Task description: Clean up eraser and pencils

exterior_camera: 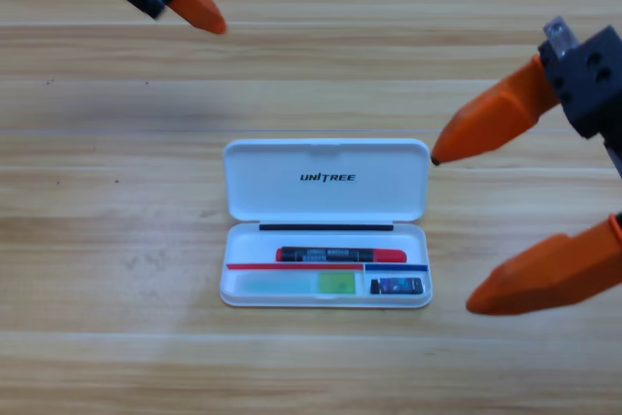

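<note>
Here the white case [327, 182] lies open in the middle of the wooden worktop [117, 337], its lid marked UNITREE folded back. Inside the tray, the red-ended pencil [340, 255] with black barrel lies in the upper part. Below it, the pale flat strip with lime-green end [301, 284] lies at the left, and the small dark eraser [397, 286] sits at the right. The right gripper [476, 225] hovers just beside the case, fingers [496, 119] released wide and empty. The left gripper [194, 4] moves at the top left corner; its fingers' state I cannot tell.
</note>
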{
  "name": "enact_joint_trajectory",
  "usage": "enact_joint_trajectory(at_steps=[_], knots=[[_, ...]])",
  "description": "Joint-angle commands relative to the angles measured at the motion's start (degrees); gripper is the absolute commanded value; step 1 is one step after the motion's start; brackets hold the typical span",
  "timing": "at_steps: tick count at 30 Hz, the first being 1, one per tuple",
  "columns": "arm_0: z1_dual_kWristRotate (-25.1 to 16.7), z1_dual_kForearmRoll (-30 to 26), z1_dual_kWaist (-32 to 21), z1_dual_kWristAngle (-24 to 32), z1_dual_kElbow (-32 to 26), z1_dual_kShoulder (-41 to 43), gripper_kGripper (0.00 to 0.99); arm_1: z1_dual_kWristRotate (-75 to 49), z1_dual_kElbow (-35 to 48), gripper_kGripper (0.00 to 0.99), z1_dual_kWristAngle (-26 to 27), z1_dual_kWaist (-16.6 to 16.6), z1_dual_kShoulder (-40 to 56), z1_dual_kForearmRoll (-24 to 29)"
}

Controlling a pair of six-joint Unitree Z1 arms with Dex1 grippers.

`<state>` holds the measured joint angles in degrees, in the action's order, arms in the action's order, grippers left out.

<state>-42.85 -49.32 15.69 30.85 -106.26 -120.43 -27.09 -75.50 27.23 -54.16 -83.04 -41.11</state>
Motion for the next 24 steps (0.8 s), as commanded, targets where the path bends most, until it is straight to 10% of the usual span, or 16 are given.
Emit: enact_joint_trajectory(at_steps=[1,4,24], knots=[[-8.1,-15.3,-0.9,7.9,-13.4,-15.9,0.0,0.3,2.7,0.983,0.5,-1.1,1.9,0.7],[-10.9,-23.9,2.1,9.9,-21.3,-23.0,0.0,0.5,2.7,0.983,0.5,-1.1,2.7,0.7],[-17.5,-27.9,10.5,11.7,-11.7,-22.0,0.0,0.5,3.3,0.983,0.2,-1.1,2.4,0.7]])
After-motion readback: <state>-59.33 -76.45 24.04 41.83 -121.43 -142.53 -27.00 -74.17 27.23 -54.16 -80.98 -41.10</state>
